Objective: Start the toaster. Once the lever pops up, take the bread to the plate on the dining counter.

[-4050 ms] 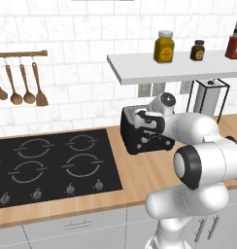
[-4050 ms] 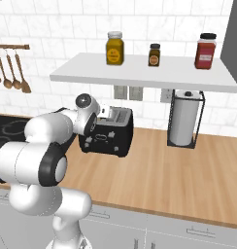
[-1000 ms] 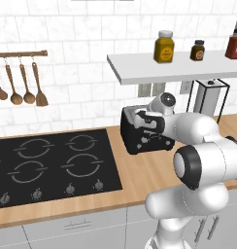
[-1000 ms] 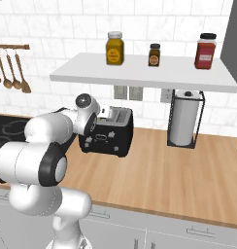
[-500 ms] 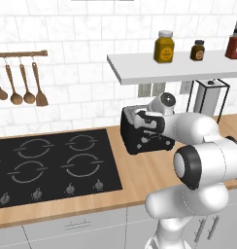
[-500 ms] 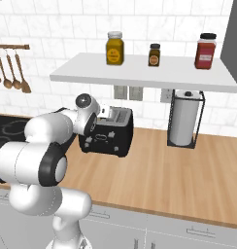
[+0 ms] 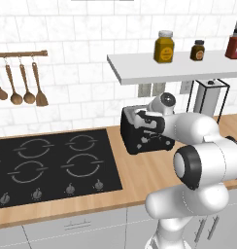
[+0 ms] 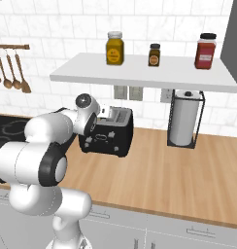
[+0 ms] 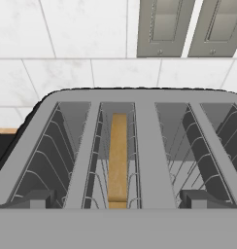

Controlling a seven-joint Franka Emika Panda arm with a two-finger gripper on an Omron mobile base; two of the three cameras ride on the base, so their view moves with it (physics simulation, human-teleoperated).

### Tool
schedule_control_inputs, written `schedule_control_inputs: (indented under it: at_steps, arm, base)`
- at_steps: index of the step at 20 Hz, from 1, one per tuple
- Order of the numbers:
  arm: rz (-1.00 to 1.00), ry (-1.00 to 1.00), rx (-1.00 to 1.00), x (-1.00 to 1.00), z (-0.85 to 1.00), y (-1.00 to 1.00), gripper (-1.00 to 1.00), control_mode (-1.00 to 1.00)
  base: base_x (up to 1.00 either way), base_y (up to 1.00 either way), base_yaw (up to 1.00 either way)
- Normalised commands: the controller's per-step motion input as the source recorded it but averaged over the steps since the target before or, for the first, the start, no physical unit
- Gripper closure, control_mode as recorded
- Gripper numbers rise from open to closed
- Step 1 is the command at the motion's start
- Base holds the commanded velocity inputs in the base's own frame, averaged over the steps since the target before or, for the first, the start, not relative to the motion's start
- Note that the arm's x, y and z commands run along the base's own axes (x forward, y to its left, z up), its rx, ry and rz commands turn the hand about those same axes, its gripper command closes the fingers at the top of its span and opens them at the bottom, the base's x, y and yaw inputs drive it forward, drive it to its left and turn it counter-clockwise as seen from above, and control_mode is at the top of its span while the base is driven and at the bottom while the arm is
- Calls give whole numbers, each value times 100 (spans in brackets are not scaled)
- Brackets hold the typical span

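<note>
The glossy black toaster (image 7: 130, 138) (image 8: 111, 139) stands on the wall counter against the tiles, right of the hob. My gripper (image 7: 143, 125) (image 8: 102, 117) hovers just over its top at the front, pointing down into the slots. In the hand view the toaster's grey top (image 9: 145, 146) lies close below, and the bread (image 9: 118, 160) stands edge-on, sunk in the second slot from the left. The two fingertips (image 9: 39, 199) stand far apart, either side of the slots: the gripper (image 9: 118, 200) is open and holds nothing. The plate and the dining counter are out of view.
A black hob (image 7: 47, 165) lies left of the toaster. Wooden spoons (image 7: 23, 82) hang on the wall. A white shelf (image 8: 140, 73) with jars overhangs the toaster. A paper towel holder (image 8: 184, 119) stands to the right. Wall outlets (image 9: 164, 26) sit behind the toaster.
</note>
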Motion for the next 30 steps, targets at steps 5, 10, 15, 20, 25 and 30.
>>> schedule_control_inputs:
  at_steps: [5,10,15,20,25,30]
  arm:
    - [0,0,0,0,0,0,-100,-100]
    - [0,0,0,0,0,0,-100,-100]
    - [0,0,0,0,0,0,-100,-100]
    - [0,0,0,0,0,0,-100,-100]
    - [0,0,0,0,0,0,-100,-100]
    - [0,0,0,0,0,0,-100,-100]
  base:
    - [0,0,0]
    - [0,0,0]
    - [0,0,0]
    - [0,0,0]
    - [0,0,0]
    - [0,0,0]
